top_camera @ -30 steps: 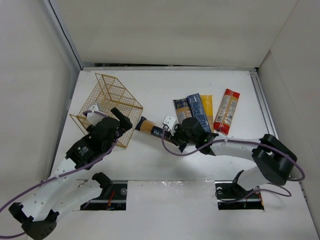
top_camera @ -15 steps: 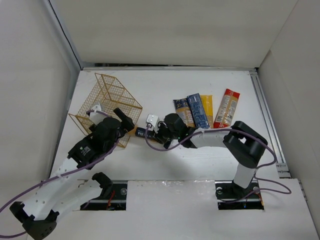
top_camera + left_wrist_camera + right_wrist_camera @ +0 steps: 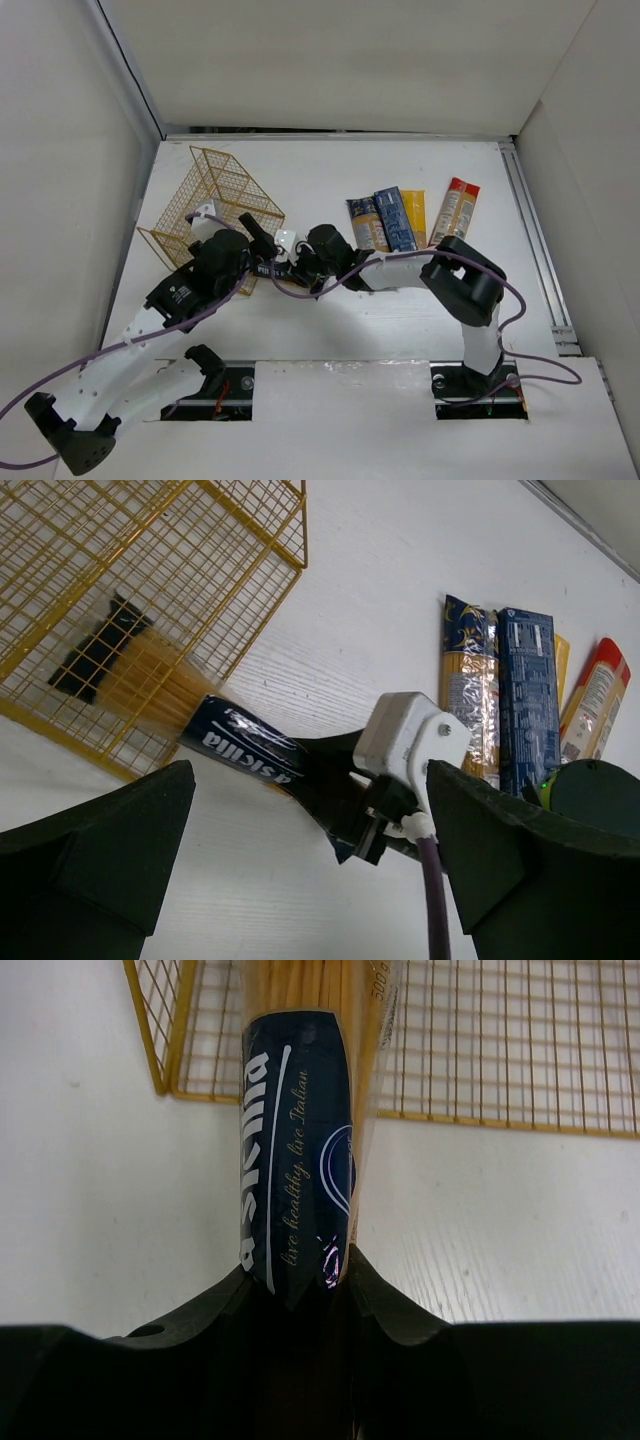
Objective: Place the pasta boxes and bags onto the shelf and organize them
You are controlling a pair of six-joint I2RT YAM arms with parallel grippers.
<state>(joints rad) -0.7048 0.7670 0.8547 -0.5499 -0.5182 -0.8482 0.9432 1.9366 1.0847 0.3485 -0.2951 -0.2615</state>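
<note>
The right arm's jaws clamp the dark-labelled end of a yellow pasta pack (image 3: 240,745) so its far end enters the golden wire shelf (image 3: 230,540) lengthwise, while the left arm's jaws stand wide apart nearby, holding nothing.

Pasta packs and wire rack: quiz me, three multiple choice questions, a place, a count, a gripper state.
1. Where is the far end of the dark-labelled pack? A) inside the wire rack B) on a plate C) against the wall
2. How many loose packs lie on the table? A) two B) four C) six
3. The left gripper is: A) shut on a pack B) open C) shut, empty
Answers: A, its end sits within the rack; B, four lie side by side; B, its fingers stand wide apart.
</note>
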